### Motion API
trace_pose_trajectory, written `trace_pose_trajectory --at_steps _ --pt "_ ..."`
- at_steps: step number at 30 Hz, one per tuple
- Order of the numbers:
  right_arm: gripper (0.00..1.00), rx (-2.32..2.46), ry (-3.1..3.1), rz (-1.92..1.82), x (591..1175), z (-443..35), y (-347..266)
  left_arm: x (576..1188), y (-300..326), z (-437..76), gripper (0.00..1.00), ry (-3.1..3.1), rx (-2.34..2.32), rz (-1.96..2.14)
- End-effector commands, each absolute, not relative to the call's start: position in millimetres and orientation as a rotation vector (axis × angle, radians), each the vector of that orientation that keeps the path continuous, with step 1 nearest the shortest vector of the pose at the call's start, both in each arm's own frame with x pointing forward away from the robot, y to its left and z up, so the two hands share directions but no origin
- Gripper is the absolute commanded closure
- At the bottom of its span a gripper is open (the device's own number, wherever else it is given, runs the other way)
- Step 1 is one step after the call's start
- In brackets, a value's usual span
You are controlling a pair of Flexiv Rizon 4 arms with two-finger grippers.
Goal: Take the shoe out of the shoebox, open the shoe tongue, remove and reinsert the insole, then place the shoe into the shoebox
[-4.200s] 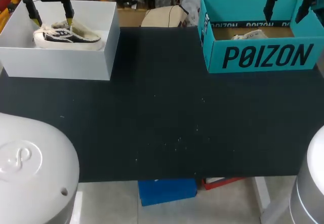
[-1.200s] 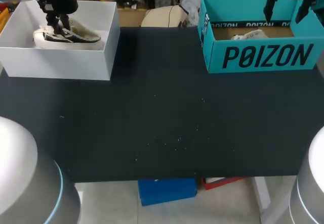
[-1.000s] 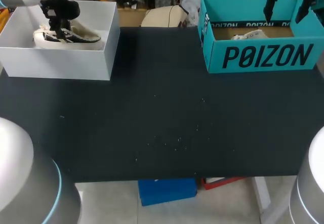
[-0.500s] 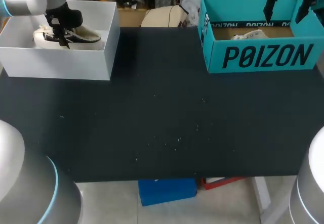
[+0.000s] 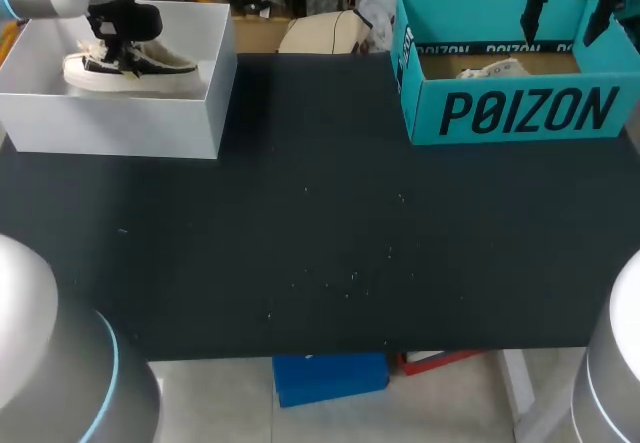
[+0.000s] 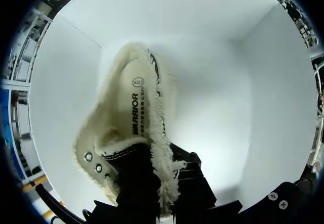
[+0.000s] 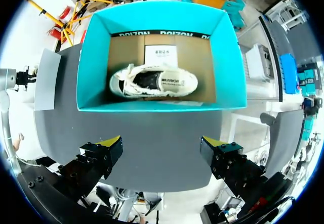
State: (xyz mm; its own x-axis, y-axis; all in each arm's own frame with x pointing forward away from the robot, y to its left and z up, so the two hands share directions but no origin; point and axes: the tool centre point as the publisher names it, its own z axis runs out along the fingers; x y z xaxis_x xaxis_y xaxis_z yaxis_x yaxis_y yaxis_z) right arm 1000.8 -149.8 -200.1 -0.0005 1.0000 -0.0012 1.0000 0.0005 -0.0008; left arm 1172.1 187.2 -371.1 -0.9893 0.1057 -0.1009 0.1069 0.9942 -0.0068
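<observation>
My left fingers [image 5: 117,53] are clenched on the fuzzy cream-and-black shoe [image 6: 132,133] inside the white shoebox [image 5: 120,123]. My right fingers [image 7: 162,144] are spread wide. Ahead of them, another shoe [image 7: 154,82] lies in the teal shoebox [image 7: 91,57] on the dark bench [image 5: 330,233].

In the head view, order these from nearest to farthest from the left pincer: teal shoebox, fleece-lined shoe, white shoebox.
1. fleece-lined shoe, right at the left pincer.
2. white shoebox, its walls around both.
3. teal shoebox, far off at the view's right.
</observation>
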Motion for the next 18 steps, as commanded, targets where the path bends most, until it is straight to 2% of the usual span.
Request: trace_pose_trajectory --at_steps 1,10,18 --pt "0.0 2.221 2.222 -0.002 1001 -200 -150 1138 182 -317 1.0 2.984 0.172 0.02" --pt "0.0 2.221 2.222 -0.002 1001 -200 -150 1103 155 -202 1.0 2.832 0.14 0.063" --pt "0.0 2.221 2.222 -0.002 1001 -200 -150 1042 86 -109 1.0 2.663 0.023 0.116"
